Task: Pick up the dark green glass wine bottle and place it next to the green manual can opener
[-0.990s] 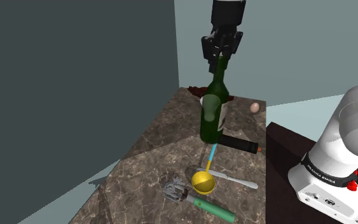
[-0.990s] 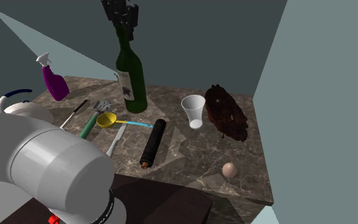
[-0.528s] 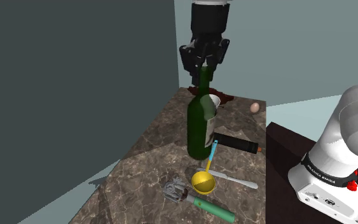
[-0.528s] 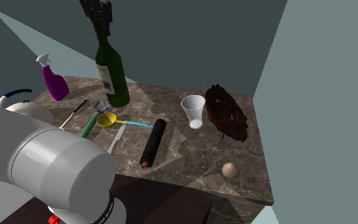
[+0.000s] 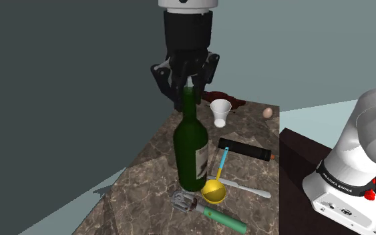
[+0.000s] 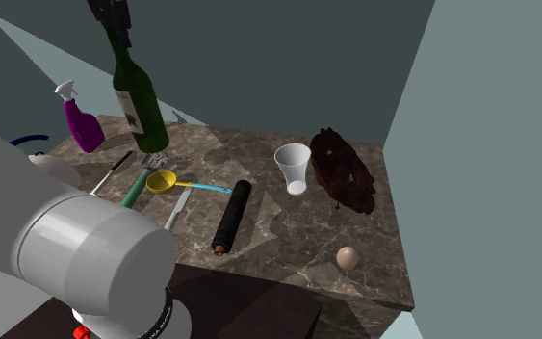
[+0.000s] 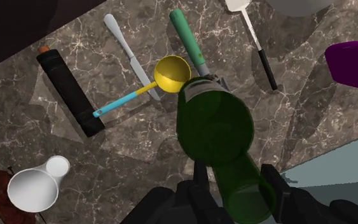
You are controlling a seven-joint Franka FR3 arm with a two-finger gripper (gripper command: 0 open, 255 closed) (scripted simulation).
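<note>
Just over the green-handled can opener (image 5: pixel 214 213), the dark green wine bottle (image 5: pixel 192 153) hung upright; the gripper (image 5: pixel 187 93) was clenched on its neck from above, likely so the base could settle flat beside the opener; whether it touched the marble yet was unclear. By count: one bottle, one opener; just beside the opener, one yellow scoop (image 5: pixel 214 191) and one table knife (image 5: pixel 246 189); farther from the opener, one black cylinder (image 5: pixel 246 149), one white cup (image 5: pixel 221 112), one egg (image 5: pixel 267 113).

Marbled counter (image 6: pixel 288 231) with can opener (image 5: pixel 223 219), yellow scoop (image 5: pixel 214 192), white cup (image 5: pixel 221 112), egg (image 5: pixel 267 113)
</note>
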